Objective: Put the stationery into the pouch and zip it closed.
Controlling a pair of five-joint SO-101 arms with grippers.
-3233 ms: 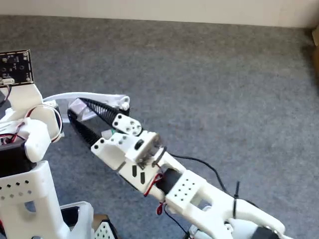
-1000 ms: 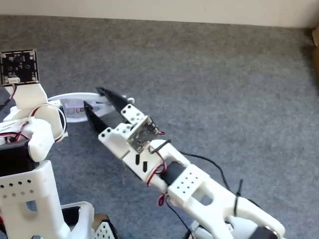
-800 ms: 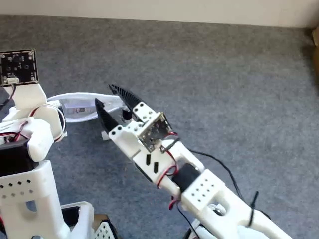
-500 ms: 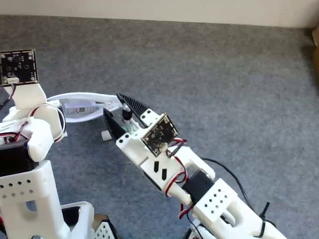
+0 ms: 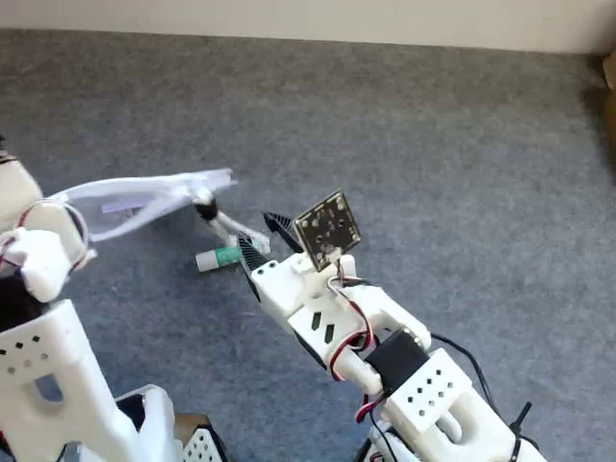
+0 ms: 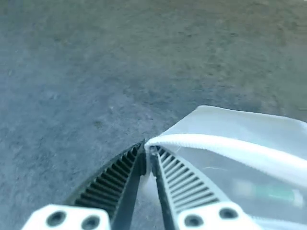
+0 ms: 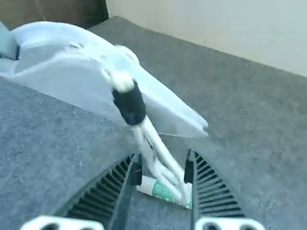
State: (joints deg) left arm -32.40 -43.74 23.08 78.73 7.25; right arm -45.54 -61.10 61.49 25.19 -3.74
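A translucent white pouch (image 5: 144,200) hangs stretched above the grey carpet. My left gripper (image 6: 147,152) is shut on the pouch's (image 6: 230,158) zipper edge at its left end, beside the left arm (image 5: 38,269). A white cord loop with a black band runs slanted from the pouch's mouth to my right gripper (image 5: 258,234). In the right wrist view the gripper (image 7: 162,160) has its fingers part open on either side of the cord loop. A small green-and-white stick (image 5: 219,257) lies on the carpet beside that gripper, below the cord loop.
Grey carpet (image 5: 433,144) stretches open to the right and back, ending at a pale wall (image 5: 318,14). The right arm's body (image 5: 404,375) fills the near centre.
The left arm has drawn the pouch leftward. The right gripper has moved right and tipped down, opening its jaws around the cord loop. The green stick now lies bare on the carpet.
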